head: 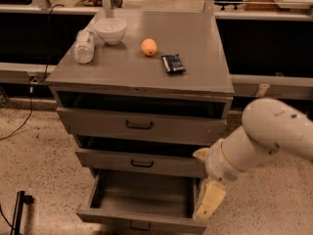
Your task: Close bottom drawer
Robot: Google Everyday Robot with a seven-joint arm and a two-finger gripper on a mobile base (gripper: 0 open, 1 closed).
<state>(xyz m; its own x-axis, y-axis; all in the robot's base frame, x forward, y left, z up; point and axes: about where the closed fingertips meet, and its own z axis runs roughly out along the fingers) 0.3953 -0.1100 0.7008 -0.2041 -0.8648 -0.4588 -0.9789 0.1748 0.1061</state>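
Bottom drawer (146,197) open; fingers (210,205) (spread) at its right front corner.

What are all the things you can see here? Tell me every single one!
cabinet: one, grey, middle of the view
top drawer: one, grey, slightly out
middle drawer: one, grey, slightly out
bottom drawer: one, grey, lowest, pulled far out
bowl: one, white, back left of the cabinet top
bottle: one, clear, lying just left of the bowl
orange: one, orange, middle of the cabinet top
packet: one, dark, right of the orange
floor: one, speckled beige, around the cabinet
arm: one, white, lower right
gripper: one, cream, beside the bottom drawer's right front corner
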